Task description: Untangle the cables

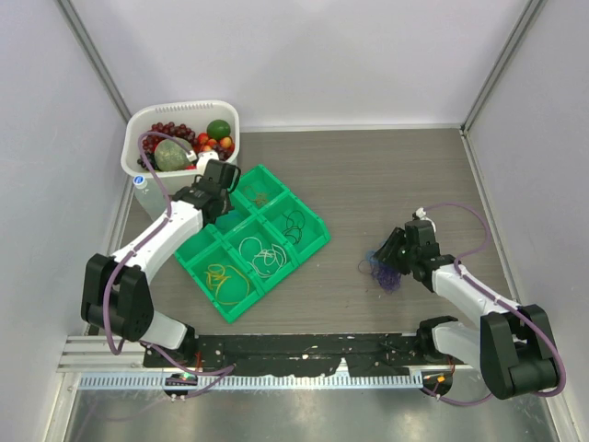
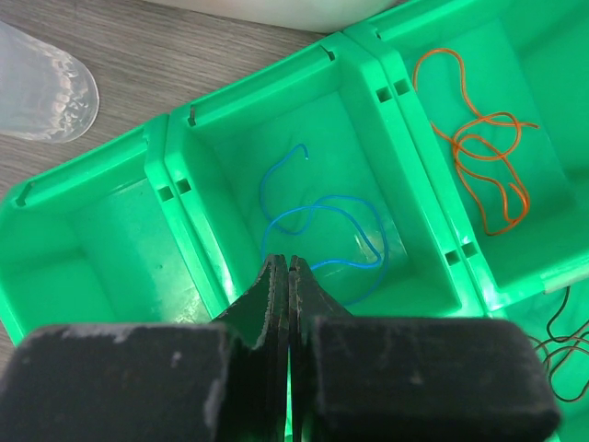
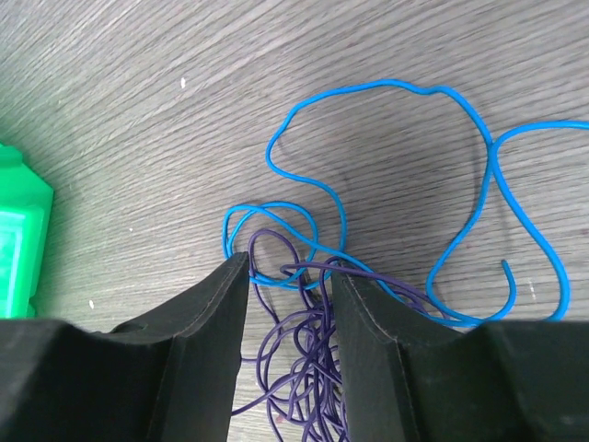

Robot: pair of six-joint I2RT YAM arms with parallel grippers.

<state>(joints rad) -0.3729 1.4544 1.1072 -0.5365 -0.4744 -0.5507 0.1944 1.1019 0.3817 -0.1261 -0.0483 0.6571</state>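
Note:
A tangle of purple cables (image 3: 308, 364) and a blue cable (image 3: 396, 166) lies on the wooden table; it also shows in the top view (image 1: 382, 273). My right gripper (image 3: 290, 267) is open, its jaws low around the purple tangle. My left gripper (image 2: 288, 262) is shut and empty above the green bin tray (image 1: 253, 241), over a compartment with a blue cable (image 2: 322, 230). An orange cable (image 2: 479, 157) lies in the neighbouring compartment. In the top view, yellow (image 1: 221, 276), white (image 1: 262, 255) and black (image 1: 294, 224) cables lie in other compartments.
A white basket (image 1: 138, 129) with grapes, an avocado and other fruit stands at the back left, just behind the left gripper. A clear plastic piece (image 2: 41, 83) lies next to the tray. A dark rail (image 1: 304, 350) runs along the near edge.

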